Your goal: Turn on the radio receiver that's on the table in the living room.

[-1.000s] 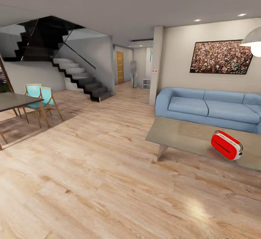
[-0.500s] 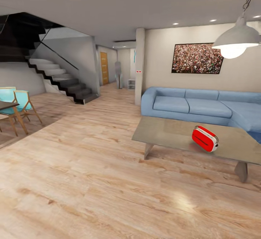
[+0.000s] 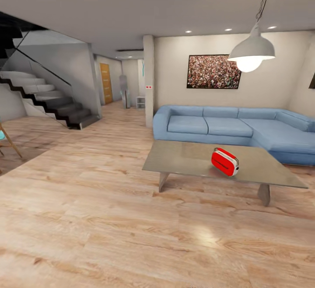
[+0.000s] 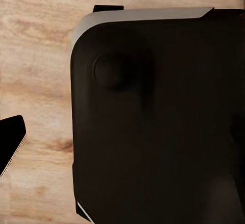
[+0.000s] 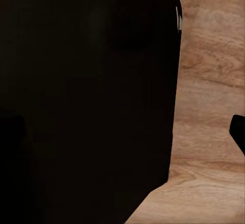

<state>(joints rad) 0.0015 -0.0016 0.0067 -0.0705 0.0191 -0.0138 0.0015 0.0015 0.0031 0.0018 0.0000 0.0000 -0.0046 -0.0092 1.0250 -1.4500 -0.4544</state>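
Well ahead, at about two o'clock in the head view, the radio receiver [image 3: 225,162] stands on the coffee table [image 3: 183,159], right of the top's middle and nearer the front edge than the back, with bare tabletop on every side of it. Behind the table, at twelve o'clock from it, runs the blue sectional sofa [image 3: 227,127], with a gap of floor between the two; above the sofa hang the framed crowd picture [image 3: 214,71] and the pendant lamp [image 3: 251,51]. Open wood floor [image 3: 96,218] spreads from the table's front and left edges toward the camera. At ten o'clock rises the staircase [image 3: 48,100]. Whether either gripper's fingers are apart or together I cannot tell.
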